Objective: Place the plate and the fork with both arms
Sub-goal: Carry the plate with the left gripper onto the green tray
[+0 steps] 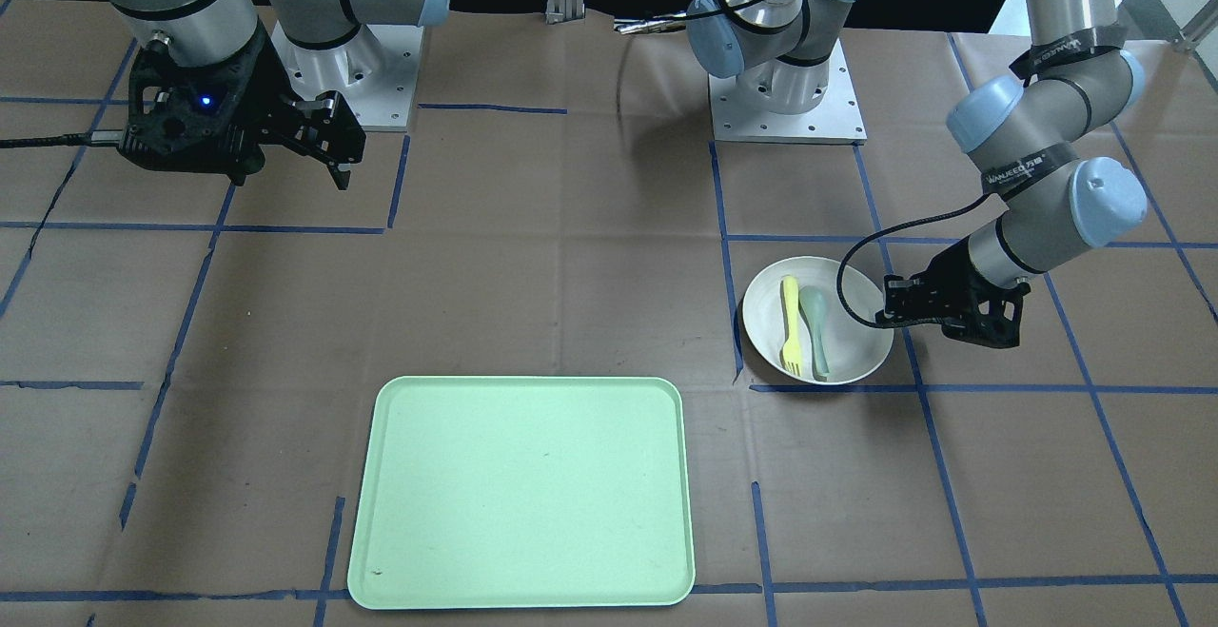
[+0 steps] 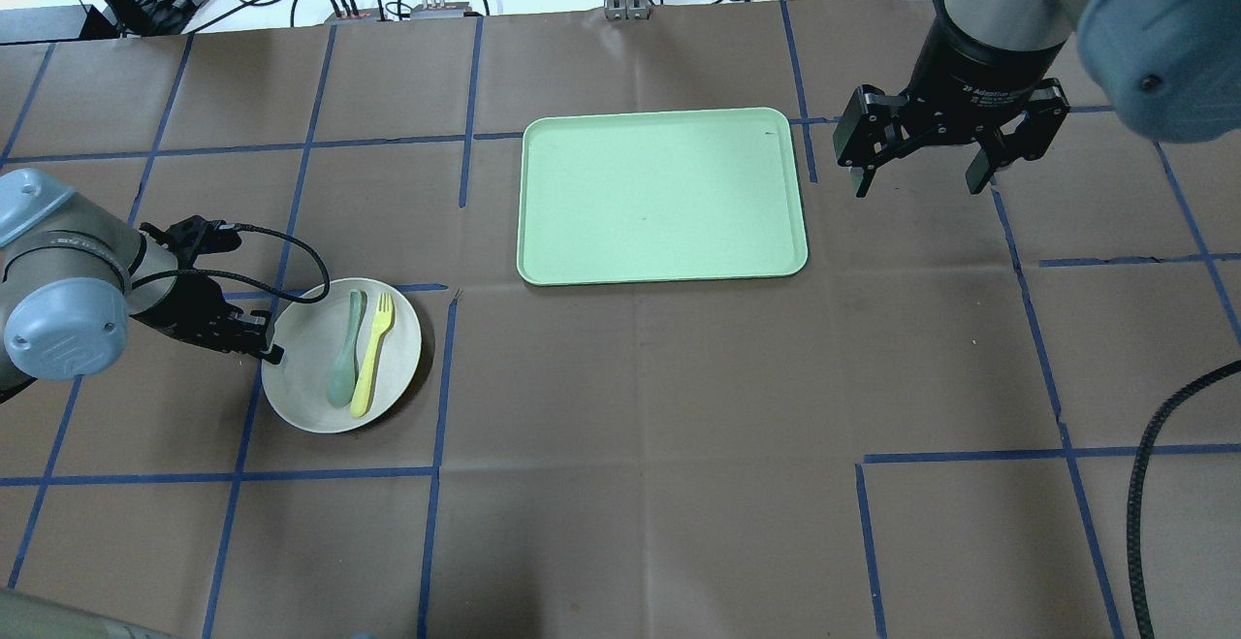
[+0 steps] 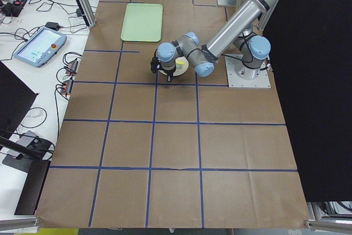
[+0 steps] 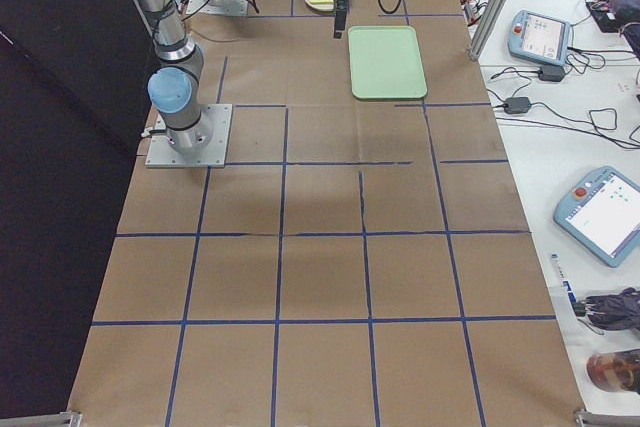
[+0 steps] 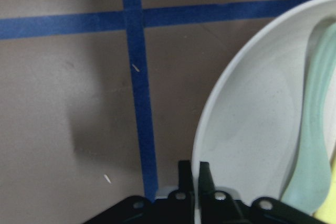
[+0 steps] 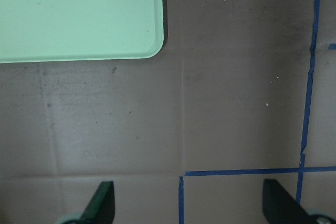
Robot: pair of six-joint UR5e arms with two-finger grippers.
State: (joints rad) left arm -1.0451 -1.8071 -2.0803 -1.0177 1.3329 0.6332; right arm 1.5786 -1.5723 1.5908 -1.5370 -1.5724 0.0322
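The off-white plate (image 2: 302, 372) lies on the table on my left side, and shows in the front view (image 1: 856, 346) too. On it lie the pale-yellow fork (image 2: 373, 353) and a grey-green spoon (image 2: 344, 358), side by side. My left gripper (image 2: 271, 353) is low at the plate's outer rim. In the left wrist view the gripper (image 5: 195, 179) is shut on the rim of the plate (image 5: 247, 129), with the spoon (image 5: 315, 129) beside it. My right gripper (image 2: 916, 178) hangs open and empty above the table, beside the tray.
The pale-green tray (image 2: 664, 193) lies empty at the table's middle, on the far side from my bases; its corner shows in the right wrist view (image 6: 79, 14). Blue tape lines cross the brown table cover. Cables and devices lie beyond the far edge.
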